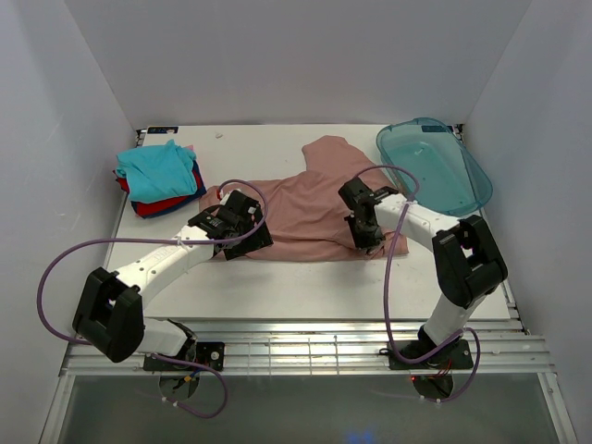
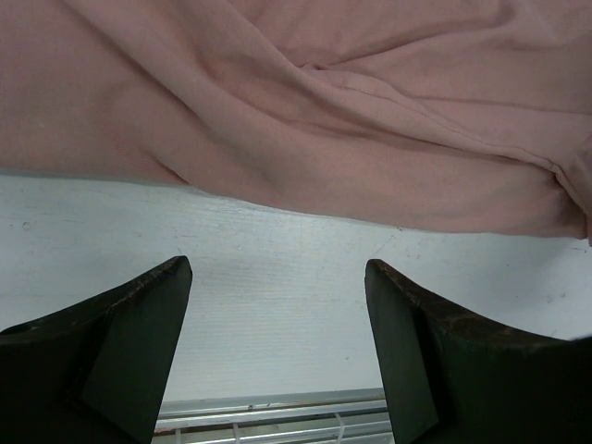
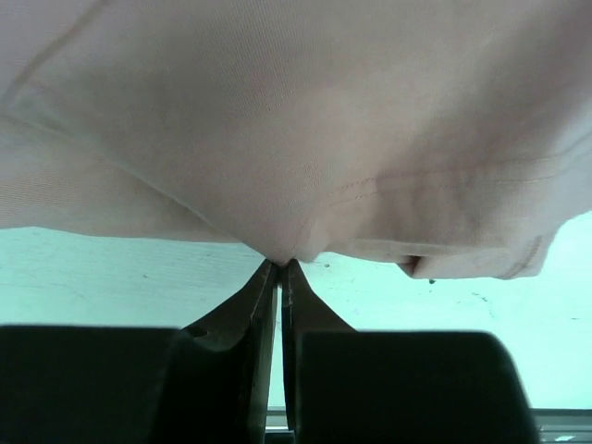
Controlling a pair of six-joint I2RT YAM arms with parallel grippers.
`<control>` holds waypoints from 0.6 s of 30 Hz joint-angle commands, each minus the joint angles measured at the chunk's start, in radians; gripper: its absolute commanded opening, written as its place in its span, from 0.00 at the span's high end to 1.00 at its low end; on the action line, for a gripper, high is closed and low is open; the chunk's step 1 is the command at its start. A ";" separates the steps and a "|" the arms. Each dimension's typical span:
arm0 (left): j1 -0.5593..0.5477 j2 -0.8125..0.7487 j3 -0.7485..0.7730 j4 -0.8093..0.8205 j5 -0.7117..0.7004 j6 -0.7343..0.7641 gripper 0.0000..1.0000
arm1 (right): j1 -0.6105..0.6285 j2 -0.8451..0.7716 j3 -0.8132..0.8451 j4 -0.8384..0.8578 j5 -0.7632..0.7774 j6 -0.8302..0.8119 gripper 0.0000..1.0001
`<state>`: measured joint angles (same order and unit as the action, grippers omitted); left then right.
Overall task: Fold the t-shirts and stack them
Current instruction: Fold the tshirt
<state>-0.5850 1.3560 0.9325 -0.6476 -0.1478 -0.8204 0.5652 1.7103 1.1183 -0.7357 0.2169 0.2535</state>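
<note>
Right gripper (image 3: pixel 280 266) has its two fingers pressed together on a pinch of the large dusty-pink cloth t-shirt (image 1: pixel 305 199), caught at the near hem toward 4 o'clock of the garment. Left gripper (image 2: pixel 277 277) stands with fingers wide apart and nothing between them, low over the bare white table (image 1: pixel 277 277) just short of the hem at about 8 o'clock (the cloth edge lies rumpled right ahead of it). The pink shirt is spread, wrinkled, across the middle of the table, one end reaching toward 12 o'clock.

To my eye the step in hand is pulling the cloth near its right end with the right gripper alone, while the left waits open. It would go best if the right gripper kept a deep bite on the hem, so the cloth pulls evenly. A shallow bite could slip, and a lopsided pull would drag wrinkles into the cloth.

At 10 o'clock sits the stack of folded shirts (image 1: pixel 159 180), teal on top, red and dark blue beneath. At 2 o'clock lies a translucent blue-green plastic tray (image 1: pixel 433 165). Plain white walls (image 1: pixel 277 55) close in the table on three sides.
</note>
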 commanded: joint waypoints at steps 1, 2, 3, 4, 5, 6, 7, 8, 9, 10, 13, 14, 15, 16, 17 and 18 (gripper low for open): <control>-0.004 -0.005 0.032 0.002 0.010 -0.006 0.14 | 0.005 0.009 0.132 -0.047 0.050 -0.011 0.92; -0.004 -0.001 0.032 0.000 0.011 -0.006 0.14 | 0.004 0.024 0.164 -0.056 0.059 -0.020 0.92; -0.004 -0.001 0.034 0.000 0.011 -0.005 0.14 | 0.004 0.041 0.199 -0.066 0.064 -0.026 0.92; -0.004 -0.001 0.032 0.000 0.013 -0.006 0.14 | 0.004 0.084 0.280 -0.095 0.071 -0.033 0.92; -0.004 -0.001 0.031 0.002 0.017 -0.011 0.14 | 0.004 0.110 0.323 -0.112 0.084 -0.046 0.92; -0.004 -0.001 0.031 0.002 0.020 -0.014 0.14 | 0.002 0.135 0.369 -0.129 0.091 -0.051 0.92; -0.004 -0.001 0.028 0.003 0.022 -0.017 0.14 | 0.002 0.185 0.412 -0.145 0.098 -0.056 0.92; -0.004 -0.001 0.026 0.002 0.028 -0.020 0.14 | 0.002 0.210 0.490 -0.155 0.099 -0.062 0.92; -0.004 0.002 0.023 0.003 0.030 -0.025 0.14 | 0.001 0.233 0.524 -0.156 0.096 -0.074 0.92; -0.004 0.000 0.022 0.003 0.030 -0.026 0.14 | -0.002 0.285 0.556 -0.157 0.093 -0.080 0.92; -0.004 0.005 0.020 0.002 0.021 -0.031 0.14 | -0.010 0.394 0.678 -0.157 0.082 -0.102 0.92; -0.004 0.005 0.022 0.002 0.014 -0.031 0.14 | -0.014 0.423 0.736 -0.157 0.090 -0.106 0.92; -0.004 0.005 0.025 -0.003 0.013 -0.033 0.14 | -0.016 0.477 0.764 -0.157 0.098 -0.111 0.92; -0.004 0.006 0.025 -0.004 0.011 -0.036 0.14 | -0.018 0.501 0.791 -0.157 0.107 -0.121 0.92; -0.004 0.006 0.025 -0.004 0.011 -0.037 0.14 | -0.022 0.526 0.846 -0.156 0.124 -0.126 0.92; -0.006 0.009 0.025 -0.004 0.013 -0.046 0.14 | -0.025 0.570 0.873 -0.154 0.134 -0.132 0.92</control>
<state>-0.5850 1.3674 0.9325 -0.6514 -0.1314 -0.8497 0.5549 2.2234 1.8992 -0.8715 0.3027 0.1555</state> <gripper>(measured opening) 0.860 0.083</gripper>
